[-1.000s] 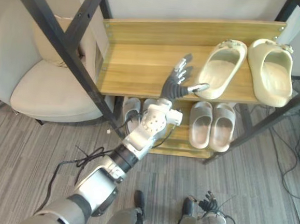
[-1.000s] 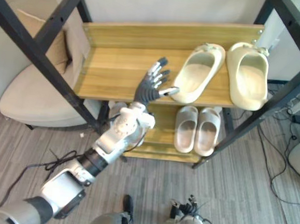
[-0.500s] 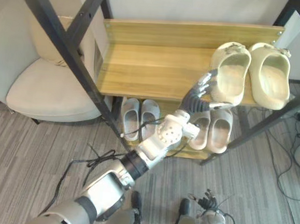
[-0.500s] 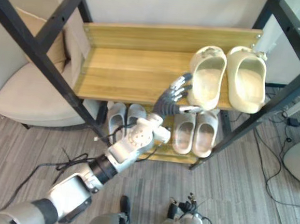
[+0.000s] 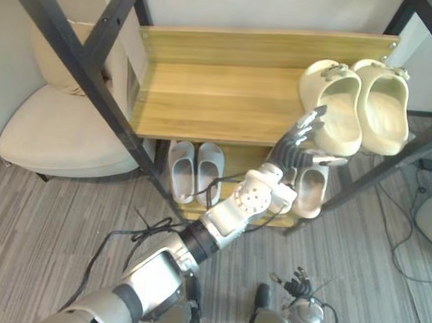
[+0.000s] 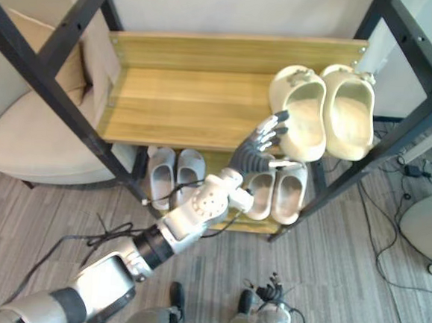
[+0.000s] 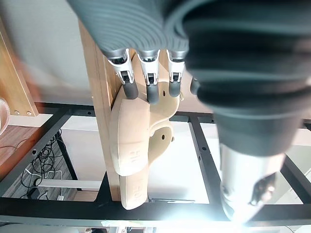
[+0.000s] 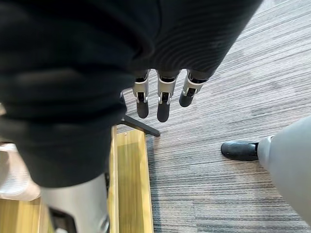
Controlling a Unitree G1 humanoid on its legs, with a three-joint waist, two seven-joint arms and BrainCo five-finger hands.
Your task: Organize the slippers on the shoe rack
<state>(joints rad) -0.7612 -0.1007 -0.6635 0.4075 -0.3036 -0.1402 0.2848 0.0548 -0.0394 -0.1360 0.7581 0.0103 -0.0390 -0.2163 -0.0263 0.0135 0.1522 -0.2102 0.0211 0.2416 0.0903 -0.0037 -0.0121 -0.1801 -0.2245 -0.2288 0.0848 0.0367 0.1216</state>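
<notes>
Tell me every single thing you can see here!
Shoe rack: one, wooden shelves on a black frame, in the middle.
Cream slippers: two, side by side at the right end of the top shelf.
Grey slippers: two, on the left of the lower shelf.
Beige slippers: two, on the right of the lower shelf, partly behind the hand.
Armchair: one, cream, left of the rack.
Floor: grey, striped.
Left hand: fingers straight, tips at the side of the left cream slipper.
Right hand: fingers relaxed, hanging over the floor.
</notes>
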